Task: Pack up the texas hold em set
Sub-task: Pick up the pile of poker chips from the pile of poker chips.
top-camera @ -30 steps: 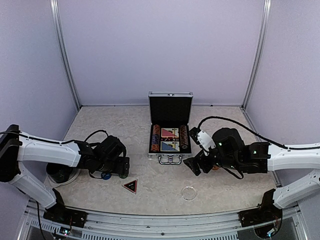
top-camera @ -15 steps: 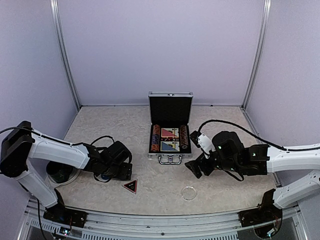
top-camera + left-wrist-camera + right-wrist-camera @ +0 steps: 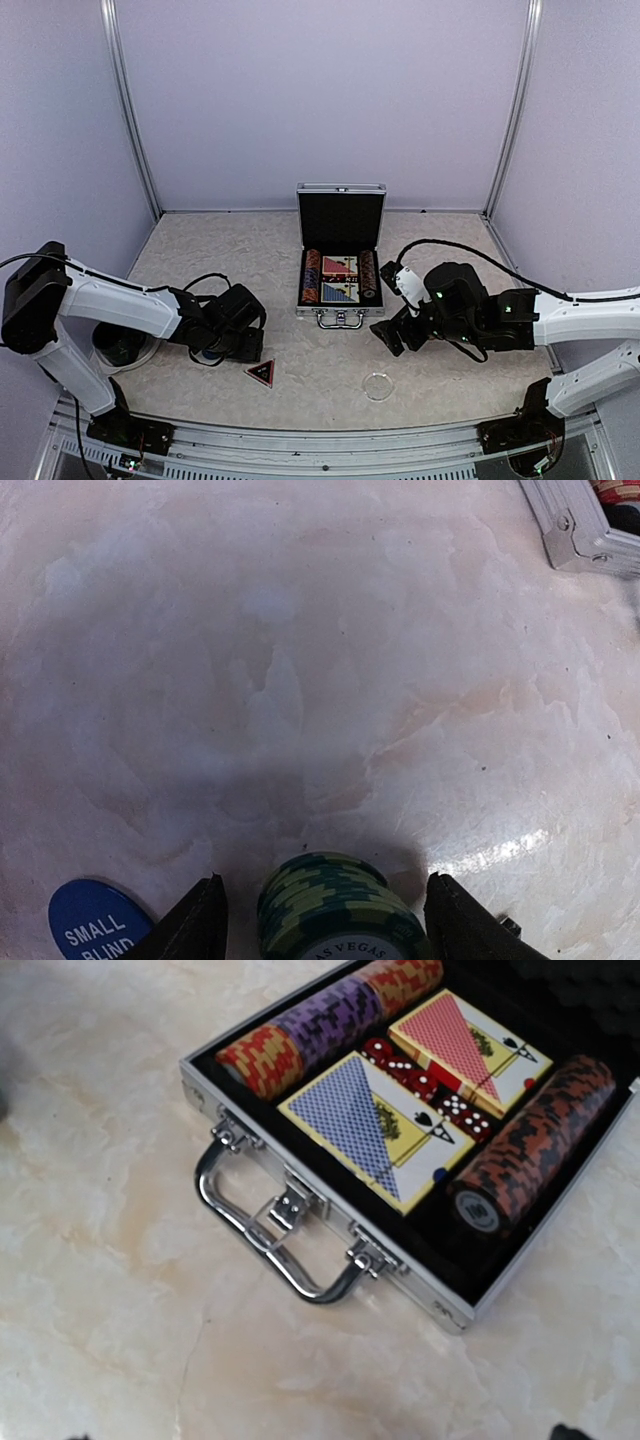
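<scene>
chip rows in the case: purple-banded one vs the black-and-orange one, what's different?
Colour: the purple-banded chip row mixes red-yellow, purple and orange-yellow chips; the black-and-orange chip row keeps one pattern throughout.
Place: the purple-banded row fills the slot on the left arm's side, the black-and-orange row the slot on the right arm's side.
Shared: both lie on their sides in the open case, flanking the blue deck and red deck.

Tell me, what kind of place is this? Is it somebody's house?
Probably a robot testing booth, not a house. Plain pale walls on metal posts box in one table, a left arm and a right arm are bolted at its near edge, and an open poker case sits mid-table.
</scene>
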Controlling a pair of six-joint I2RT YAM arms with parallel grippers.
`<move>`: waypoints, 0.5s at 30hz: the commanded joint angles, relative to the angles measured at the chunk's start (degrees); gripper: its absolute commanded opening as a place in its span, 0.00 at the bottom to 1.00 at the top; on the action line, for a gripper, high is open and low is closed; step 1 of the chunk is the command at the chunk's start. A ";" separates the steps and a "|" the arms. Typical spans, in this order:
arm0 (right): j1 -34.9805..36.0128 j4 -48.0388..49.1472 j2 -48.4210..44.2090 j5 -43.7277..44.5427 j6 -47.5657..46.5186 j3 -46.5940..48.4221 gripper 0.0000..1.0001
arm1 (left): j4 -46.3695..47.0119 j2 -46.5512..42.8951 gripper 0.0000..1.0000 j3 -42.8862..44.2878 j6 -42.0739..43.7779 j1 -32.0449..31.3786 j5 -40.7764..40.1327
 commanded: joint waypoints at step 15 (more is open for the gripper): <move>-0.55 0.39 -1.02 0.48 1.01 -0.79 0.99 | -2.79 -0.90 0.55 -2.32 -1.17 -1.15 2.66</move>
